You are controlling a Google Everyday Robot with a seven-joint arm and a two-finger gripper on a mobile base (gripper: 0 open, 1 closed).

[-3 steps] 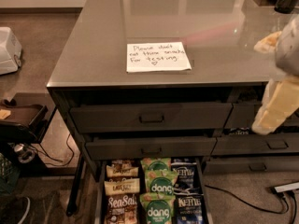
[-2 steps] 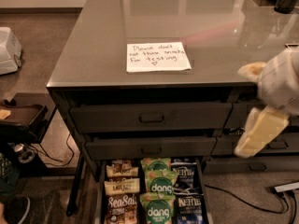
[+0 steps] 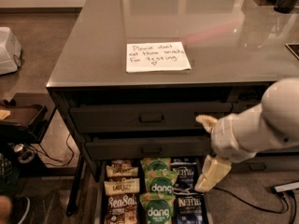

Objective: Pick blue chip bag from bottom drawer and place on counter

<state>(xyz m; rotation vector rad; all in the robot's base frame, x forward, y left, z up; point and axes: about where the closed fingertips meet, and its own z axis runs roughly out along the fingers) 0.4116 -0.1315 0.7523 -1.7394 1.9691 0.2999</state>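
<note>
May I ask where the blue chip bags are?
In the right column of the bottom drawer, beside the green dang bags; the hand hangs just right of the rear blue chip bag.

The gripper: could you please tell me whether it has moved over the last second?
Yes: the gripper has come down and left, from beside the counter edge to the bottom drawer's right side.

Dim warm light; glare streaks on counter [image 3: 224, 27]; gripper [image 3: 204, 154] lower right, brightly lit.
</note>
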